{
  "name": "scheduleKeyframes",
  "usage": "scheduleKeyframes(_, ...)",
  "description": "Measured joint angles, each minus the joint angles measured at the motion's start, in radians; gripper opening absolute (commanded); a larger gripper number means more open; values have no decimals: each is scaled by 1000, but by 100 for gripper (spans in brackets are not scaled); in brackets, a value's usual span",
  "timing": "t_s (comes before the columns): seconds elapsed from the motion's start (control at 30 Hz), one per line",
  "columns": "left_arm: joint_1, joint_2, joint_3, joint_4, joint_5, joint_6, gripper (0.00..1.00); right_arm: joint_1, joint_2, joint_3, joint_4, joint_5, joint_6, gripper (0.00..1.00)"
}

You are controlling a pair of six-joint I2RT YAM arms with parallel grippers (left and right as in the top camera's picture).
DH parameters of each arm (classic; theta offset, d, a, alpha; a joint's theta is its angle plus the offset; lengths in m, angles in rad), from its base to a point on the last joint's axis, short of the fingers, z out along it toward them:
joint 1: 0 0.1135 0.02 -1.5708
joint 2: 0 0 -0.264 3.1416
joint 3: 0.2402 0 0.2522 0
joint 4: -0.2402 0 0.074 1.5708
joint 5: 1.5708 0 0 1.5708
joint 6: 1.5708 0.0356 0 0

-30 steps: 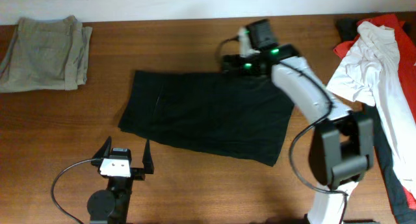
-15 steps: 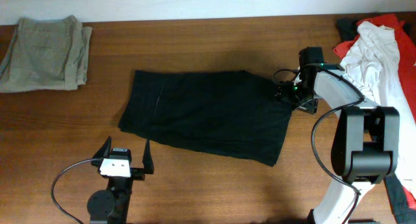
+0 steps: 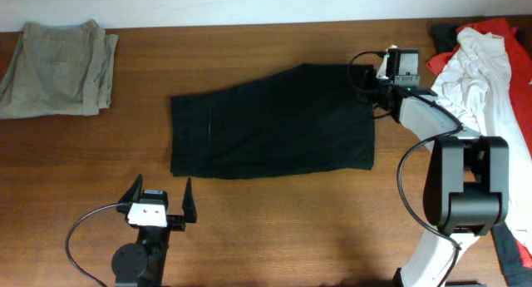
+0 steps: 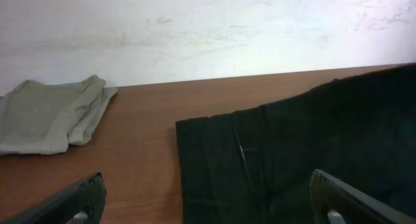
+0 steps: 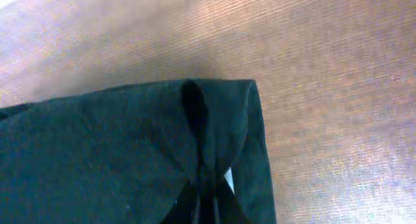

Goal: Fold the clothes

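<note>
Brown wood-grain table [image 3: 249,229]; a pale, scuffed wall [image 4: 208,29] rises behind its far edge.

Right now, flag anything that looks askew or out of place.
The black shorts lie skewed: their far corner is pinched and bunched by the right gripper, so the top edge slants. The white and red clothes lie crumpled at the right edge.

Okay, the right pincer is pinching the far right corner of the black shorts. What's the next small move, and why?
Probably let go of that corner and back away from the black shorts. The right pincer is shut on the fabric, and the shorts lie spread flat and unfolded, so letting go looks like the next step.
</note>
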Motion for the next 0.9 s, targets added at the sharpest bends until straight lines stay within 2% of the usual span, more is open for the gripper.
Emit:
scheduleKeyframes(0.03, 0, 0, 0, 0, 0, 0, 99, 0, 0, 0, 31, 0, 8, 90)
scheduleKeyframes(0.07, 0, 0, 0, 0, 0, 0, 99, 0, 0, 0, 53, 1, 17, 99)
scheduleKeyframes(0.27, 0, 0, 0, 0, 0, 0, 99, -3, 0, 6, -70, 1, 21, 99)
scheduleKeyframes(0.3, 0, 0, 0, 0, 0, 0, 99, -21, -8, 29, -163, -4, 24, 99)
scheduleKeyframes(0.37, 0, 0, 0, 0, 0, 0, 99, -79, -31, 69, -198, -3, 29, 99)
scheduleKeyframes(0.5, 0, 0, 0, 0, 0, 0, 99, -238, -75, 119, -202, 0, 33, 99)
scheduleKeyframes(0.7, 0, 0, 0, 0, -2, 0, 99, -248, -75, 119, -202, 0, 32, 99)
scheduleKeyframes(0.73, 0, 0, -2, 31, -5, 0, 99, -248, -75, 119, -202, 1, 32, 98)
scheduleKeyframes(0.83, 0, 1, -2, 277, 18, 0, 99, -248, -75, 119, -204, 1, 32, 99)
scheduleKeyframes(0.9, 0, 1, -3, 376, 23, 0, 99, -248, -75, 119, -204, 0, 32, 99)
